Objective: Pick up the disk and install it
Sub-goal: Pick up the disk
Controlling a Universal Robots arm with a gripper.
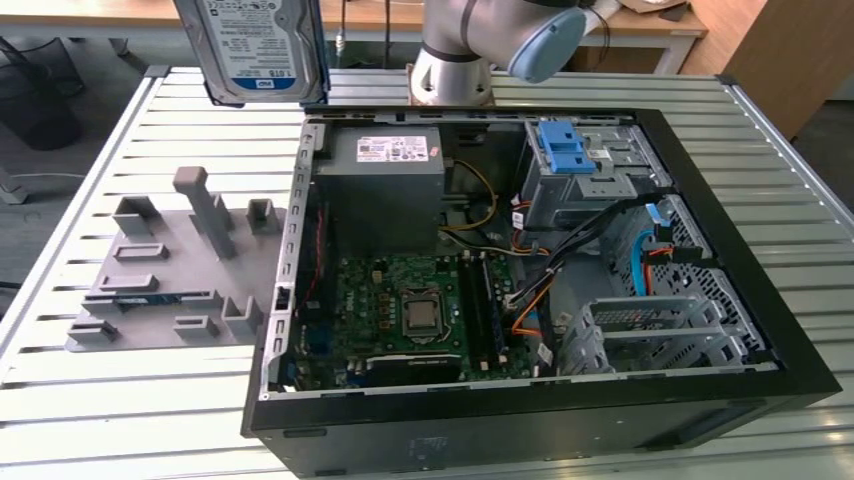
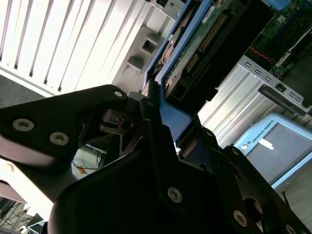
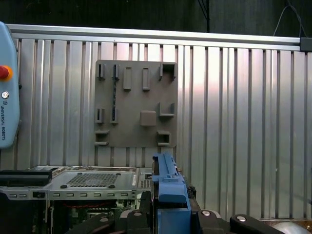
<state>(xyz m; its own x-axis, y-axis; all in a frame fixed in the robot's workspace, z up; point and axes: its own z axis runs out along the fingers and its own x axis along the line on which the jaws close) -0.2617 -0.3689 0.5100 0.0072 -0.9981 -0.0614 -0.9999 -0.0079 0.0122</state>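
Note:
The disk [image 1: 256, 45] hangs high above the slatted table, over its far part at the exterior view's left, upright with its white-and-blue label facing the camera. In the second wrist view my gripper [image 2: 160, 105] is shut on the disk [image 2: 197, 46], whose green circuit board and blue edge rail show between the dark fingers [image 2: 148, 122]. In the first wrist view the blue rail [image 3: 168, 183] of the disk rises out of the gripper [image 3: 168, 214], far above the table.
An open computer case [image 1: 694, 180] lies on the table, holding a grey power-supply box [image 1: 395, 185], a motherboard [image 1: 414, 300] and a metal cage with a blue latch [image 1: 574, 155]. A grey fixture plate [image 1: 160, 275] sits beside the case. The arm's base [image 1: 451, 55] stands behind the case.

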